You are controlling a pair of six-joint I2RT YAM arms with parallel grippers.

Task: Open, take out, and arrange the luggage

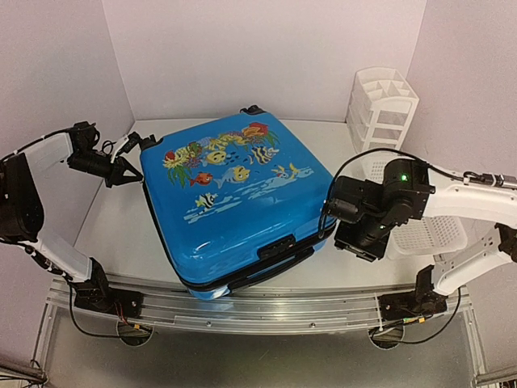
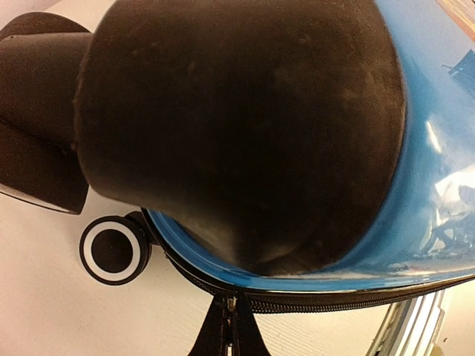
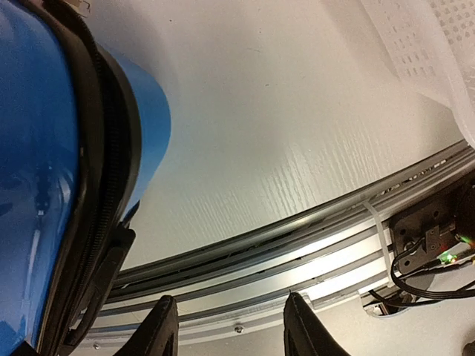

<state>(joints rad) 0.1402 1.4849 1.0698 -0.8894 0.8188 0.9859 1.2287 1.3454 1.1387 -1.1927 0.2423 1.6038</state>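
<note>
My left gripper (image 2: 232,328) is closed at the zipper (image 2: 319,302) of the luggage (image 1: 242,202); the right gripper (image 3: 226,315), open and empty, should steady it.

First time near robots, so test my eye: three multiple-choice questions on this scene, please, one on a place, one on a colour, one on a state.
1. Seen from above, the white basket lies on which side of the suitcase? A left, B right, C on top.
2. The suitcase shell is: A red, B blue, C green.
3. The suitcase is: A wide open, B standing upright, C lying flat, lid down.
Answers: 1 B, it shows right of the shell; 2 B, the shell is bright blue; 3 C, the lid faces up, shut.
</note>
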